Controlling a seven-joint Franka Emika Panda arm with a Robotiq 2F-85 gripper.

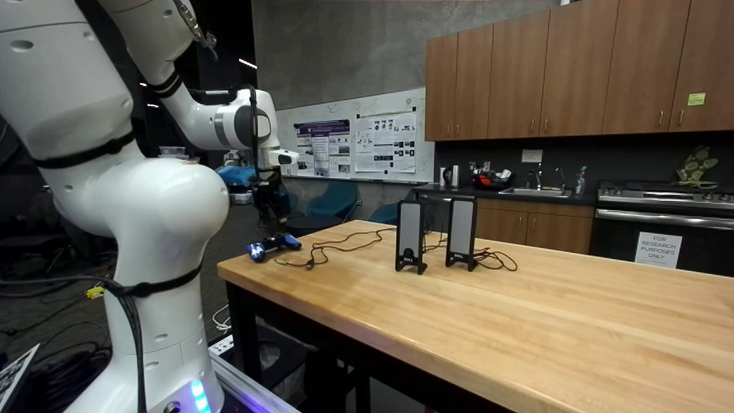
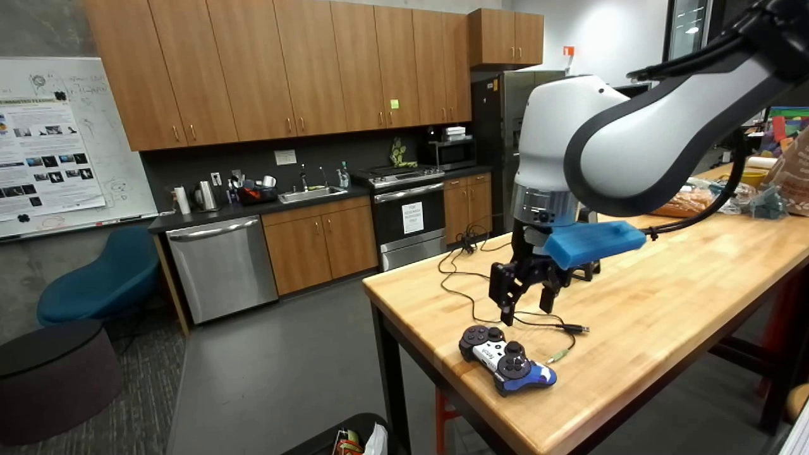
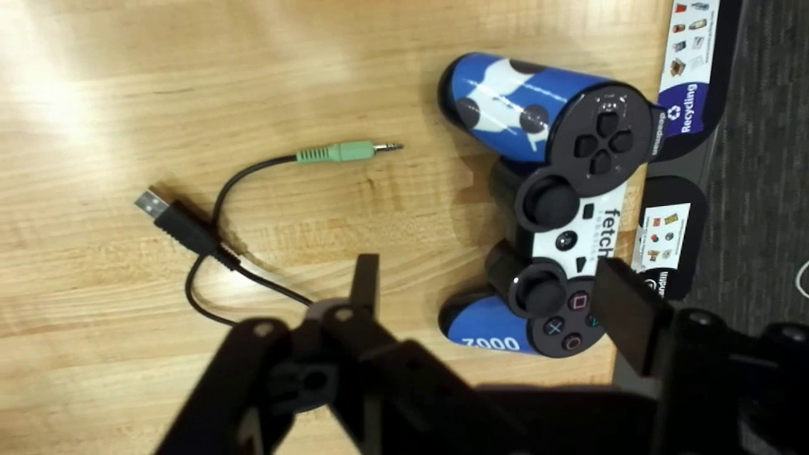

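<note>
My gripper [image 3: 493,294] is open and empty above the table in the wrist view, fingers wide apart. A blue, white and black game controller [image 3: 569,240] lies below and partly between the fingers; the right finger covers a bit of it. In an exterior view the gripper [image 2: 528,306] hangs above and behind the controller [image 2: 505,360], apart from it. The controller [image 1: 274,245] also shows by the table corner. A black cable with a green audio plug [image 3: 344,151] and a USB plug [image 3: 183,227] lies beside it. Two Dell speakers [image 1: 409,229] [image 1: 461,229] stand upright farther along the table.
The wooden table [image 1: 516,321] has its edge close to the controller. Bins with recycling labels [image 3: 689,114] stand below that edge. A blue block [image 2: 594,243] sits on the wrist. Bags [image 2: 689,199] lie at the table's far end. Dark cable [image 2: 455,272] trails across the table.
</note>
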